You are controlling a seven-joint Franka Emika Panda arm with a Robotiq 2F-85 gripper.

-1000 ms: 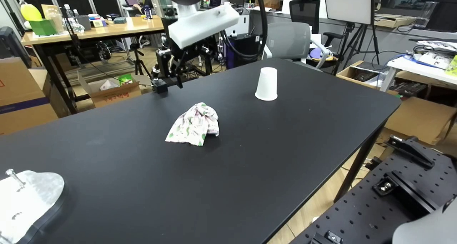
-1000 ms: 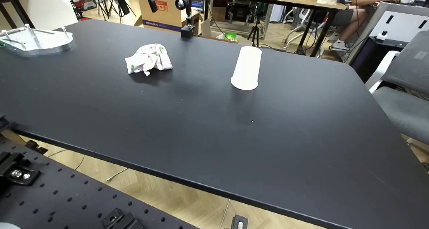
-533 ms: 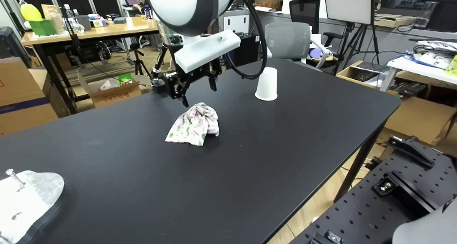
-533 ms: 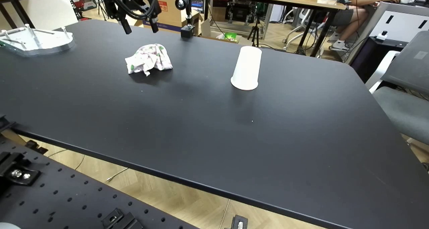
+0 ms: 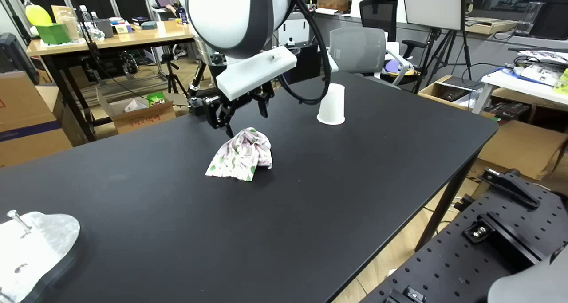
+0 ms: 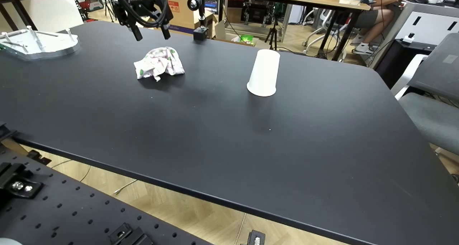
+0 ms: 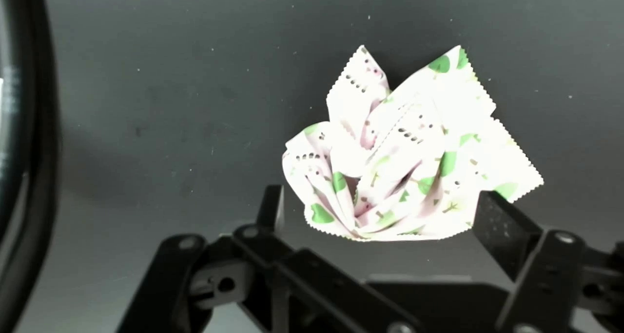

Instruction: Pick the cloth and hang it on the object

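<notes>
The crumpled white cloth (image 5: 243,154) with green and pink prints lies on the black table (image 5: 288,232). It also shows in an exterior view (image 6: 159,62) and in the wrist view (image 7: 438,143). My gripper (image 5: 247,123) is open and empty above the cloth, toward its far side in both exterior views (image 6: 152,37). In the wrist view the cloth lies below and ahead of the two spread fingers (image 7: 380,195). An upturned white cup (image 5: 332,104) stands on the table, also in an exterior view (image 6: 263,72). A pale board with upright pegs (image 6: 39,44) rests near the table's end.
A black clamp stand (image 6: 200,33) sits on the table's far edge, close to the arm. A perforated black plate (image 5: 443,263) lies beyond the opposite edge. A grey chair (image 6: 434,90) stands at one end. A black cable (image 5: 326,63) loops from the arm.
My gripper has come down and moved toward the cloth, mostly in the first half second, then slightly lower. The cloth, cup and peg board have not moved.
</notes>
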